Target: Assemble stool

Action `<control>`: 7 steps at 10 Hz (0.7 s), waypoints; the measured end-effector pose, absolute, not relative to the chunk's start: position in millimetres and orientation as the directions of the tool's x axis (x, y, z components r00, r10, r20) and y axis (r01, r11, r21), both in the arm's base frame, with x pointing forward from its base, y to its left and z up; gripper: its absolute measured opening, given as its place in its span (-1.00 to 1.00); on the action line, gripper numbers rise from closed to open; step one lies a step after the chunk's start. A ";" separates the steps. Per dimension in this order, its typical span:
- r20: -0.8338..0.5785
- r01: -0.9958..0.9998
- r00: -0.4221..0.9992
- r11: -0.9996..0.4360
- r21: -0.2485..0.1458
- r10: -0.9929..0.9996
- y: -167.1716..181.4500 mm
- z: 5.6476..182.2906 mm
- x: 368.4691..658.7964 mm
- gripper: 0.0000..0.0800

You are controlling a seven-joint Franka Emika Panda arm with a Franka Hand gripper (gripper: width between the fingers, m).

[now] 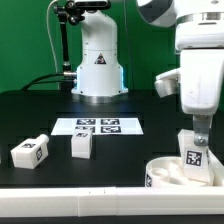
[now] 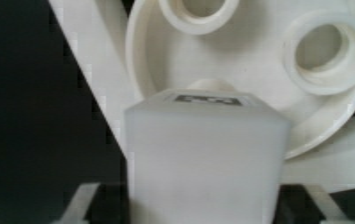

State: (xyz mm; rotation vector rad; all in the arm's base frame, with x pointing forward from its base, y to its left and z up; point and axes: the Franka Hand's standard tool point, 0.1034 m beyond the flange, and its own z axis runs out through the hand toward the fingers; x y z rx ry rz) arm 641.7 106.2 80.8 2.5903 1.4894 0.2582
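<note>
My gripper hangs at the exterior view's right, shut on a white stool leg that stands upright with its square tag facing the camera. The leg's lower end sits at the round white seat lying on the black table; whether it touches, I cannot tell. In the wrist view the leg fills the space between my fingers, and the seat with its round holes lies just beyond it. Two more tagged legs lie loose on the table at the left.
The marker board lies flat in the middle of the table. The arm's white base stands behind it with cables to its left. A white rail runs along the near edge.
</note>
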 end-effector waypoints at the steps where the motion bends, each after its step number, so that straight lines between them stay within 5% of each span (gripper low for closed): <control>1: 0.101 0.781 0.585 -0.592 0.196 0.805 107.7 80.5 641.0 -0.12; 4: 0.160 0.532 0.822 -0.837 0.127 0.547 113.2 80.3 639.5 -0.12; 7: 0.208 0.374 0.900 -0.924 0.082 0.383 116.5 78.3 640.8 -0.13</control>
